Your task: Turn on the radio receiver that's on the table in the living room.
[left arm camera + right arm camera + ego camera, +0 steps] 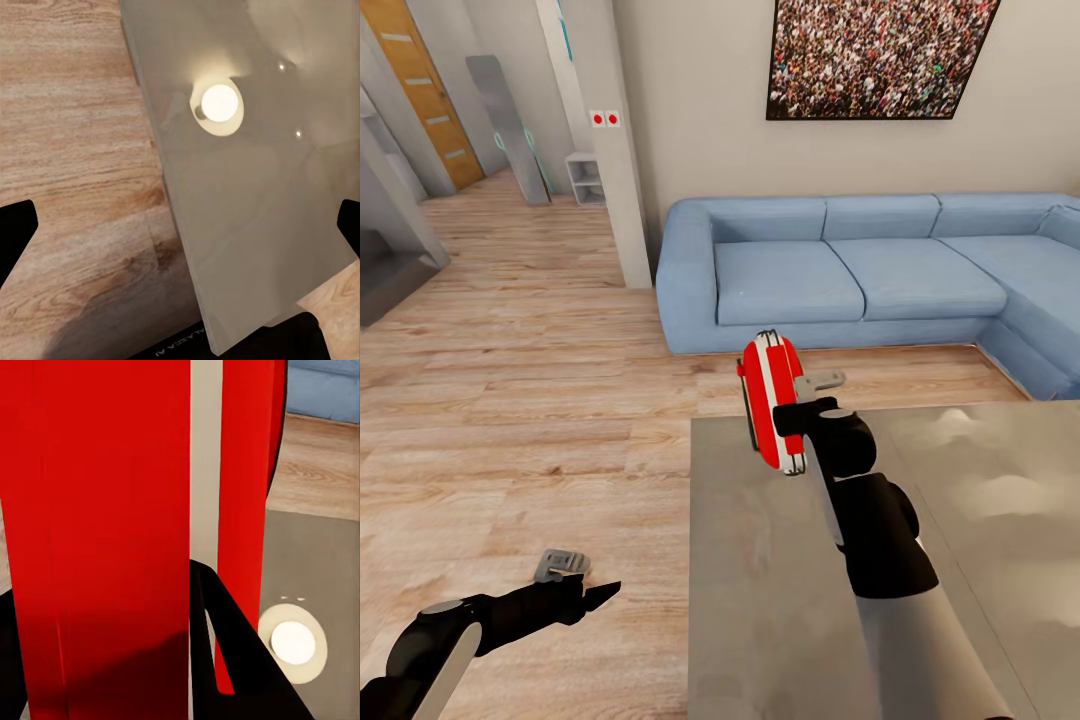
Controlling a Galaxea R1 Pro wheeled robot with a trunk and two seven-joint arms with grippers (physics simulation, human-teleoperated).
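The red radio receiver (768,398) with white trim stripes is held in the air above the far left edge of the glossy grey table (780,600), narrow side towards me; its dial is hidden. My right gripper (792,414) is closed around the radio, holding it. In the right wrist view the radio (105,525) is very close, one black finger (225,645) lies over its white stripe, and the table (315,555) shows beyond. My left gripper (598,596) hangs open and empty low over the wood floor, left of the table (247,225).
A blue sectional sofa (860,270) lines the far wall under a framed crowd picture (875,55). A white pillar (610,140) stands at the back left beside a hallway. A round white-cream disc (220,105) (292,643) shows on the tabletop. Wood floor (510,400) spreads left.
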